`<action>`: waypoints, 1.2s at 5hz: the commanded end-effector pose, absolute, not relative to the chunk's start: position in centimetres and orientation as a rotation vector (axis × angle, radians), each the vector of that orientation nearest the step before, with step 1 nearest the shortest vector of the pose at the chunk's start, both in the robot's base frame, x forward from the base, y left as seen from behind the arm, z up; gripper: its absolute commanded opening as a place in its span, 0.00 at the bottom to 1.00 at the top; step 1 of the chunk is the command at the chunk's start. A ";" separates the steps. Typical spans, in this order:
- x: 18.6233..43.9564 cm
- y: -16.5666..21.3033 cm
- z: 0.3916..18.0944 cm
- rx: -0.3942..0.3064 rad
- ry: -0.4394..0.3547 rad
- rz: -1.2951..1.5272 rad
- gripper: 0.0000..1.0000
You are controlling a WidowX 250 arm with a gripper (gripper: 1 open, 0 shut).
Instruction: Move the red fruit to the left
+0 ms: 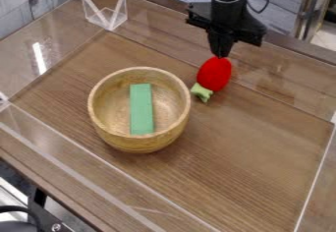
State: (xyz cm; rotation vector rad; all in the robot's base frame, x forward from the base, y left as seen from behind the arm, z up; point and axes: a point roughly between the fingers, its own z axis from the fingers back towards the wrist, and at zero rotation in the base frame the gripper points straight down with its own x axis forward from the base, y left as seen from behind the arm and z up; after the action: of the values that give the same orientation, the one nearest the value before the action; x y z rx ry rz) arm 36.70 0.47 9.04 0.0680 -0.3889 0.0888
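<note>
The red fruit (214, 72) lies on the wooden table right of the bowl, its light-green leafy end (202, 93) pointing toward the front. My black gripper (222, 51) hangs just above and behind the fruit, pointing steeply down. Its fingers are pressed together into one narrow tip, which ends at the fruit's upper edge. Whether the tip touches the fruit I cannot tell. Nothing sits between the fingers.
A wooden bowl (102, 87) with a flat green block (140, 108) inside stands left of the fruit. Low clear plastic walls (312, 192) ring the wooden surface. A clear folded stand (104, 12) sits at the back left.
</note>
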 end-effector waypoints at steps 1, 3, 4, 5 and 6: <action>37.1 0.9 11.2 0.077 -0.448 0.132 0.00; 37.6 1.2 11.1 0.094 -0.425 0.222 1.00; 37.5 1.4 10.3 0.103 -0.397 0.265 1.00; 37.6 1.3 10.3 0.103 -0.394 0.291 0.00; 37.6 1.1 10.0 0.107 -0.385 0.315 0.00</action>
State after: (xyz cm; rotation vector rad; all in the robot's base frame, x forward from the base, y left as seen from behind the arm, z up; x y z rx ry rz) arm 36.63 1.29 7.77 0.1183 -0.3152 0.3104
